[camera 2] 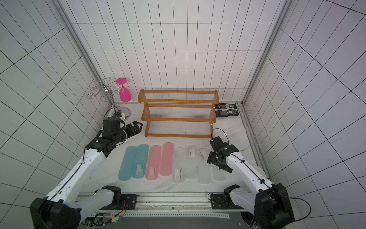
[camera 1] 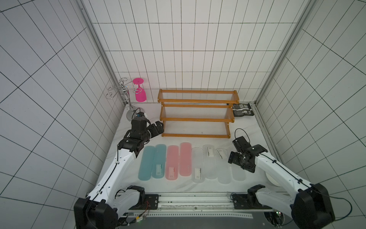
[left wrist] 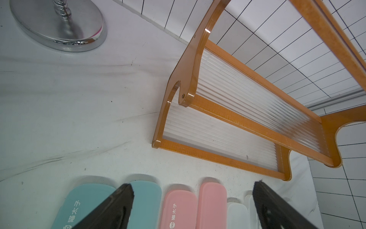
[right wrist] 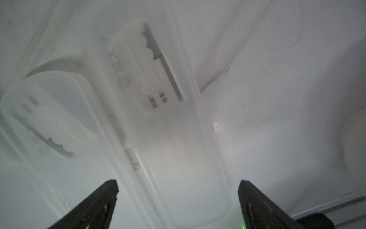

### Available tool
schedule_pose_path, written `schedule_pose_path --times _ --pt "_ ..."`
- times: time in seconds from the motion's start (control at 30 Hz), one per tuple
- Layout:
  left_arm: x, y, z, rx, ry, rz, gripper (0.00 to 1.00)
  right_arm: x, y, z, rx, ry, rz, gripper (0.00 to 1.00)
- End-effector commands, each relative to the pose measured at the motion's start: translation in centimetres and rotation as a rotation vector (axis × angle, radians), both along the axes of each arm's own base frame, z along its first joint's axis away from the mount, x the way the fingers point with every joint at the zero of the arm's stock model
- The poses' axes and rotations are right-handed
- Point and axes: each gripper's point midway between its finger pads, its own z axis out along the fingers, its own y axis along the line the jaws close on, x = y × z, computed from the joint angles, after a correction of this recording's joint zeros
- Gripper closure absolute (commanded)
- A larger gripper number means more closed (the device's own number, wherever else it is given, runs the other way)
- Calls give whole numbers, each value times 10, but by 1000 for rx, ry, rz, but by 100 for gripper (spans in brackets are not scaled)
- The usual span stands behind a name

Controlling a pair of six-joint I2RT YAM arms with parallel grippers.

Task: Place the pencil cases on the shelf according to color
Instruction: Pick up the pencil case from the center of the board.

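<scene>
A white table (camera 1: pixel 178 186) with faint grey veins sits in a booth of white tiled walls (camera 1: pixel 178 49) with dark grid lines and metal corner posts (camera 1: pixel 99 45). The shelf (camera 1: pixel 196 119) stands at the back of the table, close to the wall. In front of the shelf the pencil cases (camera 1: pixel 186 158) lie flat on the table in one row, side by side: two teal cases (camera 1: pixel 146 162), two pink cases (camera 1: pixel 172 162), then four clear cases (camera 1: pixel 210 162). Left of the shelf stands a wire stand (camera 1: pixel 122 93) with a pink glass (camera 1: pixel 140 93) hung upside down; right of the shelf lies a dark packet (camera 1: pixel 242 110). The left fingers (left wrist: pixel 111 208) are spread apart just beside the shelf's lower left corner. The right fingers (right wrist: pixel 255 198) are spread apart, one on each side of a clear case in front of the shelf's right end; I cannot tell whether they touch it
</scene>
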Motion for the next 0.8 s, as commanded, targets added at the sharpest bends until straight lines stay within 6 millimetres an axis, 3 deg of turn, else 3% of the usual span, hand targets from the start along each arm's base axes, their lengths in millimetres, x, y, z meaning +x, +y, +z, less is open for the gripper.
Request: schedule_pose_path --times 0.0,0.3,0.67,0.77 --pt "0 -5 -2 -10 -11 -26 2 -7 -1 -14 -14 44 0 1" --pt "3 -8 -7 -15 0 -32 2 1 -5 -30 46 81 -39 0" --pt "8 -14 -12 -32 13 -40 2 33 -10 -30 83 100 -38 5" --pt "9 -16 -13 -41 18 -46 2 50 -10 -28 87 68 -33 8"
